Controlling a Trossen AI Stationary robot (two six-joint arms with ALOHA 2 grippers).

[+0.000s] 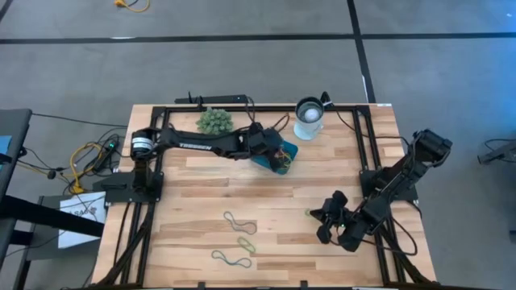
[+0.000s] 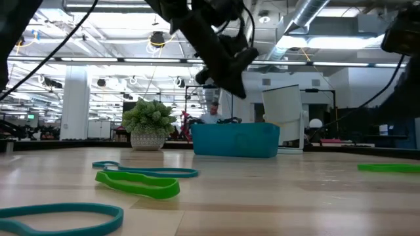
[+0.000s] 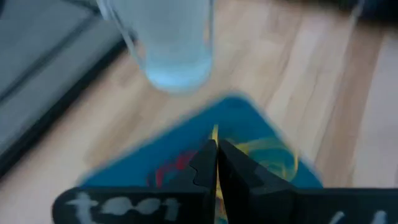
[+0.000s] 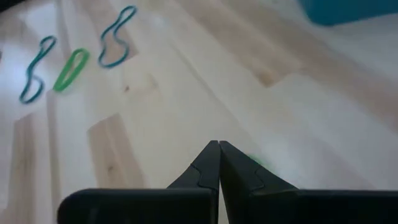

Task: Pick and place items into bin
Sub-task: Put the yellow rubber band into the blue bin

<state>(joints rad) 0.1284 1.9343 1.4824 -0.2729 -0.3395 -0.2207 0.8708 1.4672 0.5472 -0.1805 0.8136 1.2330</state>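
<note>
Hovering over bin (image 1: 284, 153), left gripper (image 3: 216, 163) pinched on yellow band (image 3: 214, 133) — may snag on release.

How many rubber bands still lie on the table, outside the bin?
4: three lie near the front edge, one teal, one green, one teal; a green one lies by the right gripper. Others may be hidden.

The table (image 1: 201, 193) is made of light wood boards. It stands on a grey floor (image 1: 242, 64) with dark lines across it. Yellow cables (image 1: 85, 157) lie on the floor beside the table. Behind it is a big room with a white pillar (image 2: 75, 101), pipes (image 2: 321, 13) up high and long bright lights (image 2: 105, 60).
</note>
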